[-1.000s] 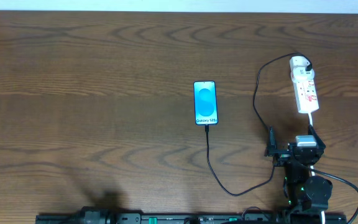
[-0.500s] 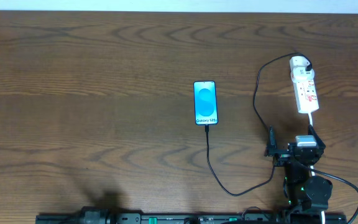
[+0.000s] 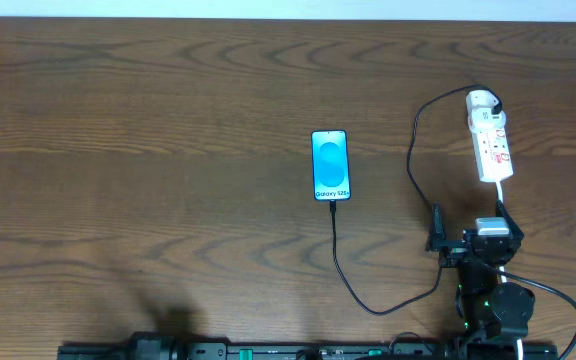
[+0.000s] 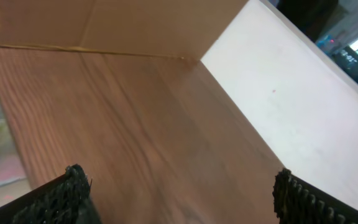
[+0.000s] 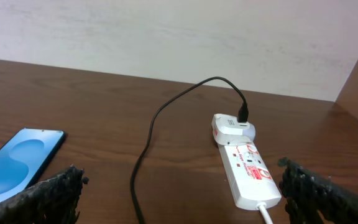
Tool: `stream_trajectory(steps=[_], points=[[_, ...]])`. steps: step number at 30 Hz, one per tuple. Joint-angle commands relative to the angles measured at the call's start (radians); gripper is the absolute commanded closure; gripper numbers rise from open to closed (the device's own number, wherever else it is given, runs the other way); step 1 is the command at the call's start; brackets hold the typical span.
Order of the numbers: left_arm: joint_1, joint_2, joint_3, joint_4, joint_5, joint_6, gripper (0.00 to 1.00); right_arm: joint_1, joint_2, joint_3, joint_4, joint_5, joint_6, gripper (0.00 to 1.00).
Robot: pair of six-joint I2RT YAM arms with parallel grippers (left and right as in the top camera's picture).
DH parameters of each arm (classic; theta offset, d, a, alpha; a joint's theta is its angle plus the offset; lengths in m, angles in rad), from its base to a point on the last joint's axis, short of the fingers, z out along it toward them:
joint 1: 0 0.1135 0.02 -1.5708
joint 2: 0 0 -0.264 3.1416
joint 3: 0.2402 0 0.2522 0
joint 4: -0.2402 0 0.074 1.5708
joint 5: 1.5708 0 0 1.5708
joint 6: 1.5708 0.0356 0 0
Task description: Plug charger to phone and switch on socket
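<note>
The phone [image 3: 331, 165] lies flat at the table's middle with its blue screen up; it also shows in the right wrist view [image 5: 17, 157]. The black charger cable [image 3: 340, 262] meets the phone's near end, loops right and runs up to the white adapter [image 3: 482, 100] in the far end of the socket strip [image 3: 492, 142]. The strip [image 5: 247, 168], adapter [image 5: 230, 127] and cable [image 5: 146, 149] also show in the right wrist view. My right gripper [image 3: 468, 243] [image 5: 179, 202] is open and empty, near the strip's near end. My left gripper [image 4: 179, 202] is open and empty; its arm is out of the overhead view.
The strip's thick white cord [image 3: 502, 196] runs toward the right arm's base. A white wall [image 5: 179, 37] backs the table's far edge. The left wrist view shows the wooden tabletop [image 4: 135, 137], a white panel [image 4: 291, 106] and a table edge at left.
</note>
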Motion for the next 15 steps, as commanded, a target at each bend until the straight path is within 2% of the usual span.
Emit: stream_trajectory(steps=[1,7,15], points=[[0.005,-0.002,-0.053,0.042,0.034,-0.008,0.03,-0.003,-0.01,-0.002,-0.005,0.011,0.014,0.01],[0.005,-0.002,-0.208,0.172,0.058,-0.001,0.03,-0.003,-0.01,-0.002,-0.005,0.011,0.014,0.01],[0.004,-0.002,-0.518,0.422,0.142,0.007,0.03,-0.003,-0.01,-0.002,-0.005,0.011,0.014,0.01]])
